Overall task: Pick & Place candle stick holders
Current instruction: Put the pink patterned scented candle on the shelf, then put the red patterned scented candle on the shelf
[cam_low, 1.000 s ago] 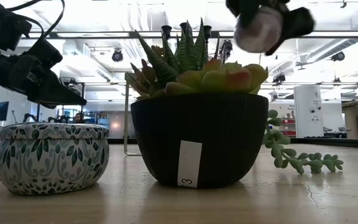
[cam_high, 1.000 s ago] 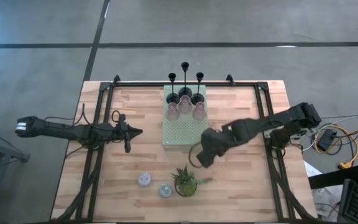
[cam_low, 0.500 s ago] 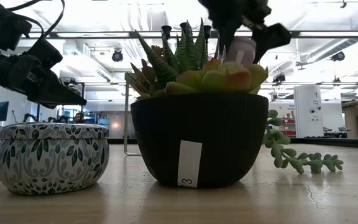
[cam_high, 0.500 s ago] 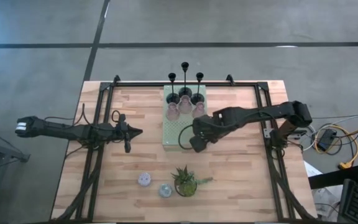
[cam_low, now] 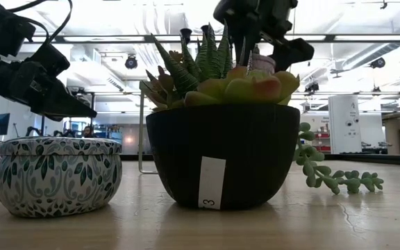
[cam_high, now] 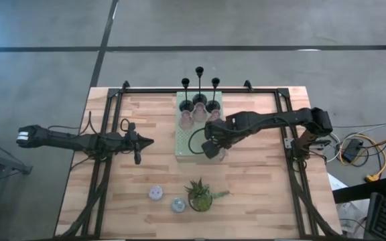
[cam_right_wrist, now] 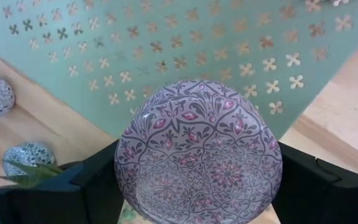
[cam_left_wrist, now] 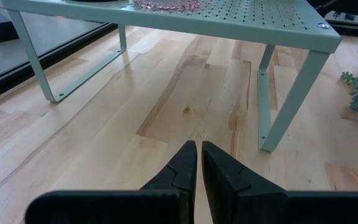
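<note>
A: One patterned pink cup (cam_right_wrist: 199, 152) is pinched between the fingers of the right gripper (cam_high: 211, 142), held above the front right corner of the pale green perforated mat (cam_high: 194, 144), w/ no contact visible. Two more cups (cam_high: 155, 193) are left on the table (cam_high: 260, 187) near the front edge, beside the potted plant (cam_high: 200, 195).

B: And the risk?

A: The cup is wide & smooth-sided; slip is judged possible if the grip is relaxed early. The mat is seen raised on legs, so a drop at its corner could send the cup off the edge. Further back, pink glass holders (cam_high: 199, 115) & black sticks (cam_high: 199, 86) are crowded; an overshoot may knock them.

B: Left arm?

A: The left gripper (cam_left_wrist: 197, 163) is parked over the table's left side, fingers pressed together, nothing held.
</note>
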